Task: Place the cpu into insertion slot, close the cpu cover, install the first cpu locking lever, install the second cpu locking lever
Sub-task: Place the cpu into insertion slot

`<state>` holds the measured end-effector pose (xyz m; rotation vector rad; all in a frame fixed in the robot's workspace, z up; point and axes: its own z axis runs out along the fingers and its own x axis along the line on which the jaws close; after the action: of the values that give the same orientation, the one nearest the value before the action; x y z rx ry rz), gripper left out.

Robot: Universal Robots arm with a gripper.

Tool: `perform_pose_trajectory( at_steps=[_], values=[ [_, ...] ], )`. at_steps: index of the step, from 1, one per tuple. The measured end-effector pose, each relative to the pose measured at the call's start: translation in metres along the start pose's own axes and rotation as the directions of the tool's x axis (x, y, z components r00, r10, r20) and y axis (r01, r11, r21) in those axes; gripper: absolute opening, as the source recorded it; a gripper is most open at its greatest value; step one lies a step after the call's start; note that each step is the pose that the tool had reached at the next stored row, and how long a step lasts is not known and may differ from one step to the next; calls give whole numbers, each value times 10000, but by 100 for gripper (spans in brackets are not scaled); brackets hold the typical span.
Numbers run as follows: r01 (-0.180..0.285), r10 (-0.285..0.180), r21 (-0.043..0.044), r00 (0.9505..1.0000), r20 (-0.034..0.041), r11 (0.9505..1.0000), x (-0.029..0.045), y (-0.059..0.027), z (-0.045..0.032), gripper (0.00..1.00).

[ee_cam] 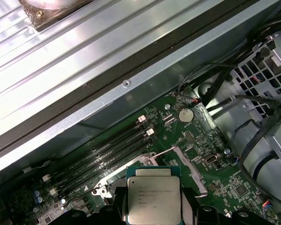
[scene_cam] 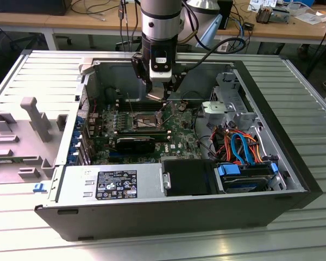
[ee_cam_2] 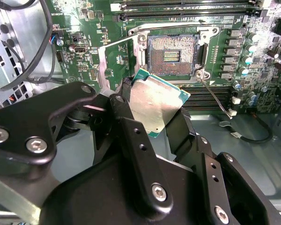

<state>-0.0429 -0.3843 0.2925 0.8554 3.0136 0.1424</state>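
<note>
The cpu (ee_cam_2: 157,105) is gripped by its edges between my fingers (ee_cam_2: 131,126), held above the green motherboard (ee_cam_2: 91,28) near the insertion slot (ee_cam_2: 173,54) but not yet in it; the slot lies bare, contacts exposed, with the cpu cover (ee_cam_2: 117,43) swung up beside it; my worry is a skewed descent; if the chip meets the rim corner-first, I judge it could bend contacts or slip in the grasp; the raised cover could also snag it.

The arm (scene_cam: 161,24) is a silver-grey tube; black cables (scene_cam: 209,50) loop down beside it. Below the arm, the gripper (ee_cam_2: 154,105) is matte black, its flat jointed links dotted with silver screws (ee_cam_2: 159,191).
</note>
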Motion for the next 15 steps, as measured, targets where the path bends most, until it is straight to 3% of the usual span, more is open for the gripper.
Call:
perform_pose_trajectory(
  at_steps=[15],
  values=[
    [-120, 120, -3, 9999, 10, 9999, 0, 0, 1, 55]
  ],
)
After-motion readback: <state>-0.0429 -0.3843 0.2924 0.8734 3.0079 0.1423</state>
